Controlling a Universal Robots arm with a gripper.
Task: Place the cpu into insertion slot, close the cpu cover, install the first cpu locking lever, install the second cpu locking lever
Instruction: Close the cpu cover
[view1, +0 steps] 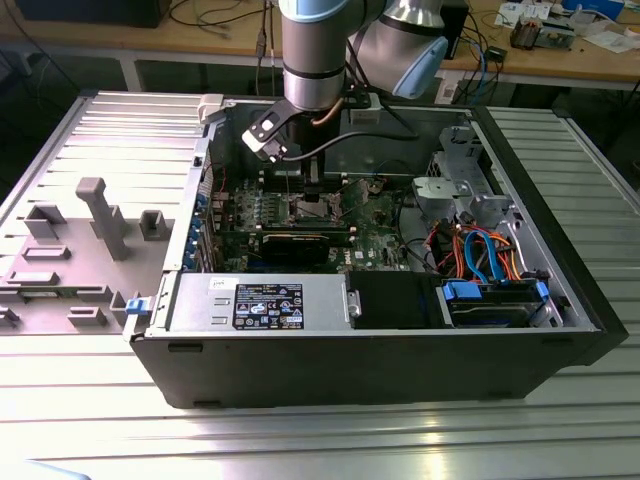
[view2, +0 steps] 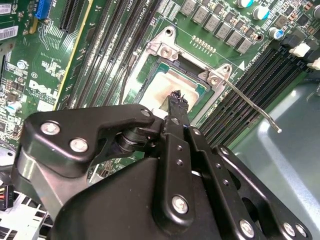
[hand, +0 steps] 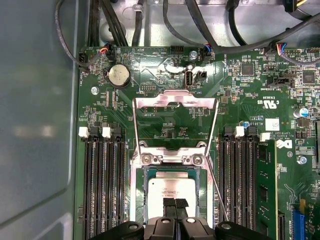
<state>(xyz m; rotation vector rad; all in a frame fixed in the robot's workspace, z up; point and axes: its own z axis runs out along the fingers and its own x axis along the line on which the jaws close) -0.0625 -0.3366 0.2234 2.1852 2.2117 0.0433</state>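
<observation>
The cpu (hand: 172, 190) lies flat in the insertion slot (hand: 141, 200) on the green motherboard, its dull silver top (view2: 167, 82) showing in both wrist views. The cpu cover (hand: 175, 100), a thin silver frame with a square window, stands flipped open beyond the slot. A thin locking lever (hand: 218, 197) sticks out unlatched beside the slot, its free end (view2: 260, 112) over the memory slots. My gripper (hand: 175, 204) is shut, its black fingertips (view2: 177, 102) together at the chip's near edge. In the exterior view my gripper (view1: 318, 190) reaches down into the open computer case.
Long black memory slots (hand: 102, 185) flank the socket on both sides. A coin battery (hand: 119, 75) and black cables (hand: 200, 30) lie beyond the cover. The grey power supply box (view1: 260, 300), a black expansion card (view1: 295, 240) and coloured cables (view1: 480, 250) crowd the case.
</observation>
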